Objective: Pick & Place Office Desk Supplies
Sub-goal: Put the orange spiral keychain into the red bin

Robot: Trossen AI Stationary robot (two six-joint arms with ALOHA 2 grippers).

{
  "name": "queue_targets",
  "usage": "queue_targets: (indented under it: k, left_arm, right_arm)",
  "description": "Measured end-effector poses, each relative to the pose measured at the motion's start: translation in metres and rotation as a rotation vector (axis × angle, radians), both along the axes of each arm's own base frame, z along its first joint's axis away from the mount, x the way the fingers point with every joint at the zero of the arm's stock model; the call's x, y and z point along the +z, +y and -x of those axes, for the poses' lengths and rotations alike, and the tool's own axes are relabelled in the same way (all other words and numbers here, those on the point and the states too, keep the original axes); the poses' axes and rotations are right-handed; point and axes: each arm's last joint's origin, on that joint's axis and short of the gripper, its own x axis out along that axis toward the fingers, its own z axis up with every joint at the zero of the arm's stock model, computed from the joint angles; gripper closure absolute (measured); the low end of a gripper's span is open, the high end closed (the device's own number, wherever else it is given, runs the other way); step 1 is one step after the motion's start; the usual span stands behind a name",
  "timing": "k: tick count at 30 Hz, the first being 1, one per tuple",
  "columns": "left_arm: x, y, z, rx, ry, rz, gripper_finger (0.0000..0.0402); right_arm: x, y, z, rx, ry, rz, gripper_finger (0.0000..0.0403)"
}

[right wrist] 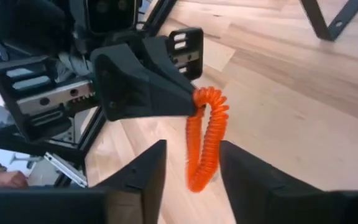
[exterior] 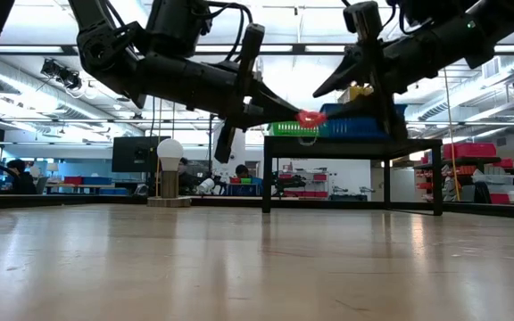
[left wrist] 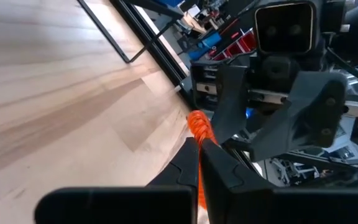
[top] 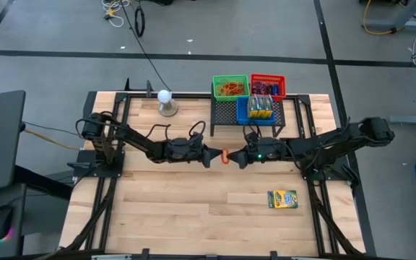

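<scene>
An orange-red coiled loop hangs in the air over the middle of the table, between my two grippers, which face each other tip to tip. My left gripper comes from the table's left and is shut on the loop. My right gripper comes from the right and stands open, one finger on each side of the loop without touching it. In the low view the loop shows well above the tabletop. A green and yellow crayon box lies flat near the right front. My left gripper pinches the loop's end between its two fingertips. The fingers reach in about level from the table's left. The loop is held about level at the fingertips as a narrow doubled strand, lifted clear of the table.
A black mesh rack stands at the far middle with a green bin, a red bin and a blue bin of small items. A white ball on a round stand sits at the far left. Bare wood lies toward the near edge.
</scene>
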Motion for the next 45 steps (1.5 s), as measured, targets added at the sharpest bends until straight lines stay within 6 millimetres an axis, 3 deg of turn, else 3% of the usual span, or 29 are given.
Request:
queue_targets:
  k: [5,13,18,22,25,31,35,38,45]
  left_arm:
    - [0.000,0.002,0.000,0.003,0.001,-0.006,0.0397]
    - [0.002,0.004,0.000,-0.006,-0.014,-0.027,0.0398]
    - [0.002,0.004,0.000,-0.005,-0.014,-0.030,0.0389]
    - [0.002,0.005,0.000,0.001,-0.013,-0.039,0.0361]
    - [0.002,0.004,0.000,-0.005,-0.007,-0.067,0.0337]
    - [0.026,0.006,0.009,-0.020,-0.040,-0.165,0.0293]
    - [0.049,0.011,0.023,-0.015,-0.077,-0.294,0.0288]
    - [0.059,0.019,0.034,-0.019,-0.106,-0.338,0.0304]
    - [0.039,0.038,0.049,0.024,-0.083,-0.322,0.0391]
  right_arm:
    - [-0.007,-0.008,-0.002,0.007,0.034,-0.027,0.0226]
    - [-0.017,-0.018,-0.008,0.005,0.068,-0.026,0.0248]
    - [-0.016,-0.018,-0.007,0.019,0.062,-0.003,0.0299]
    - [-0.011,-0.017,-0.007,0.050,0.044,0.077,0.0364]
    - [-0.004,-0.017,-0.003,0.049,0.030,0.130,0.0385]
    - [0.019,-0.018,0.014,0.062,-0.015,0.190,0.0373]
    - [0.037,-0.018,0.033,0.059,-0.018,0.283,0.0379]
    - [0.057,-0.019,0.047,0.057,-0.005,0.351,0.0380]
    - [0.141,-0.032,0.070,-0.038,0.082,0.577,0.0380]
